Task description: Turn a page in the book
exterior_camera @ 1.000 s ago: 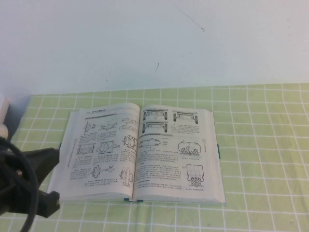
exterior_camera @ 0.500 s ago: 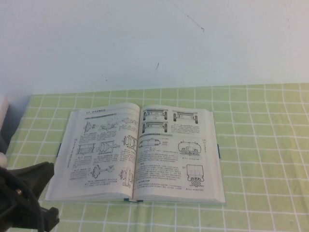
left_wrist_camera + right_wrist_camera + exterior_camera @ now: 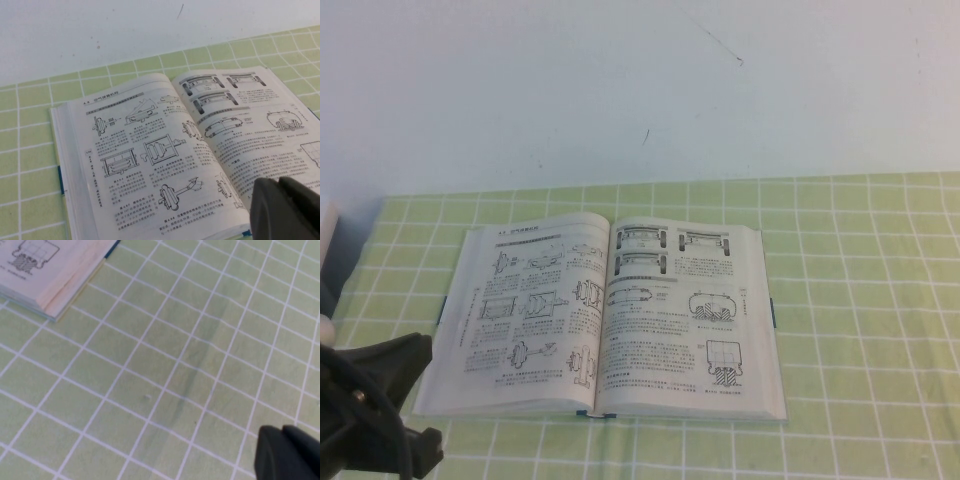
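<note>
The book (image 3: pixel 605 320) lies open and flat on the green checked cloth, both white pages showing black text and mechanical drawings. Its right-hand page (image 3: pixel 690 320) lies flat, untouched. A teal cover edge (image 3: pixel 772 313) shows at the side. My left arm (image 3: pixel 380 400) is at the near left, beside the book's near-left corner. In the left wrist view my left gripper (image 3: pixel 280 182) is shut and empty, hovering over the book's (image 3: pixel 165 150) near edge. My right gripper (image 3: pixel 282 430) is shut and empty above bare cloth, away from the book's corner (image 3: pixel 55 270).
The green cloth with white grid lines (image 3: pixel 860 260) covers the table. A white wall (image 3: pixel 640 80) rises behind it. A white object (image 3: pixel 325 225) shows at the far left edge.
My left arm has drawn back toward the near-left corner of the high view, then stayed still. The book has not changed.
</note>
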